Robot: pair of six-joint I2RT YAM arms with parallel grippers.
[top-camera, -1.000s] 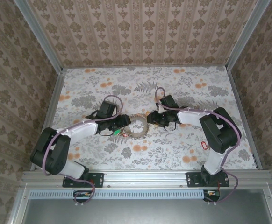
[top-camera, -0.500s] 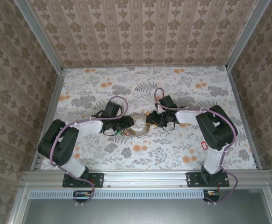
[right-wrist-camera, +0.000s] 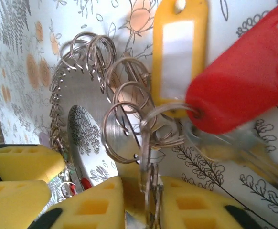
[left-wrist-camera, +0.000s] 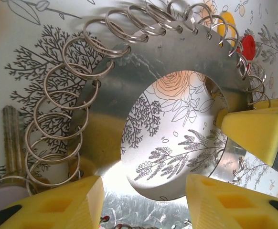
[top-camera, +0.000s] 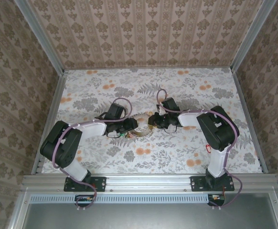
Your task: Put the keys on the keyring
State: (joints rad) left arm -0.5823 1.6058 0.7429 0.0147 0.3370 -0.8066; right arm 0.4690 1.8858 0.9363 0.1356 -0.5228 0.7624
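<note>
Seen from overhead, both arms met at the middle of the flowered tabletop [top-camera: 187,90], nose to nose over the keyring [left-wrist-camera: 177,52]. The keyring, a flat silvery band with small wire rings threaded all round its rim, lay in the centre of the left wrist frame, the tabletop's print showing through its hole. The left tool [left-wrist-camera: 144,198] sat at the bottom of that frame, its yellow pads apart and the band's near edge between them; whether they pressed on it could not be told. A key [left-wrist-camera: 11,138] lay at the left edge, just beside the rim rings. At the bottom centre of the right wrist frame, the right tool [right-wrist-camera: 143,193] had its pads drawn close on a small split ring [right-wrist-camera: 146,162] standing edge-on between them. Linked above it were a red tag [right-wrist-camera: 244,81] at the upper right and a yellow tag [right-wrist-camera: 179,52] at top centre. Another red-tagged key [top-camera: 208,148] lay alone at the overhead view's lower right, well apart from the keyring.
</note>
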